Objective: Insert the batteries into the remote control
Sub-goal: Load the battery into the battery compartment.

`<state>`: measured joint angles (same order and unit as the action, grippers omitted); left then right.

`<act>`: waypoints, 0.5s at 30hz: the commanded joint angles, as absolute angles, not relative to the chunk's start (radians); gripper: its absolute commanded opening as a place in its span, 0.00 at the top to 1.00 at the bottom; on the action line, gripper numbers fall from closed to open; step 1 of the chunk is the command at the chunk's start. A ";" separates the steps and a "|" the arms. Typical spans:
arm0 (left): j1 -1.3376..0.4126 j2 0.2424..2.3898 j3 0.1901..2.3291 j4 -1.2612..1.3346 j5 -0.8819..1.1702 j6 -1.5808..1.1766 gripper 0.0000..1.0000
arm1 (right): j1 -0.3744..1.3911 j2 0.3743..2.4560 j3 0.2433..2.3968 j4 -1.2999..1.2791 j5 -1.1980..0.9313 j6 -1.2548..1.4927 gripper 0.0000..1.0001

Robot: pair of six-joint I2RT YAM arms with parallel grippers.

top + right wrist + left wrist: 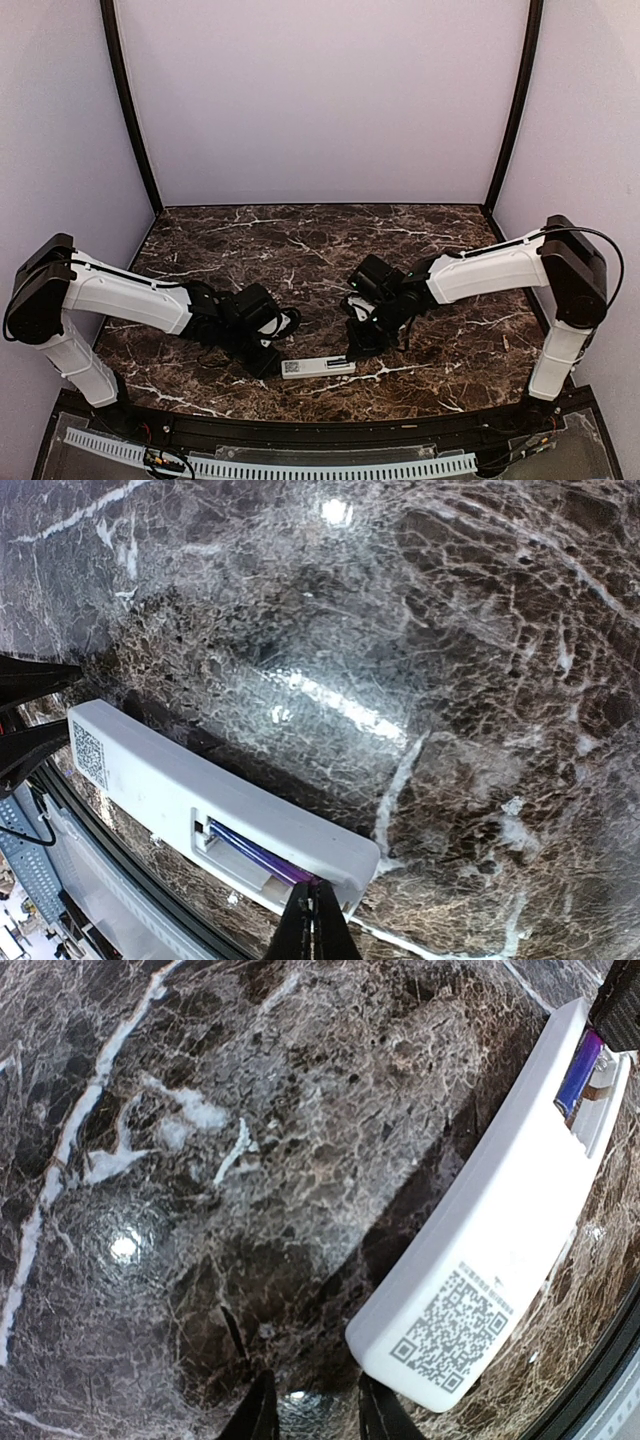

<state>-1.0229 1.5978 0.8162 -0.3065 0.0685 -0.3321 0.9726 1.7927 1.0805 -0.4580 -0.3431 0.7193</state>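
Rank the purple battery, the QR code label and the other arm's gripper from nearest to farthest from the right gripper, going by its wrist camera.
1. The battery: in the open compartment of the remote control, right at the tips of the right gripper.
2. The QR code label: at the remote's far end, to the left.
3. The left gripper: just beyond that end, at the picture's left edge.
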 commanded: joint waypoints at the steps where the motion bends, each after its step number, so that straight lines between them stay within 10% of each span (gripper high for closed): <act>1: -1.023 1.607 0.825 -0.313 0.067 -0.319 0.73 | 1.002 1.847 1.102 -0.442 -0.329 0.725 0.98; 15: -1.023 1.606 0.824 -0.308 0.068 -0.317 0.73 | 1.067 1.924 1.185 -0.568 -0.178 0.714 1.00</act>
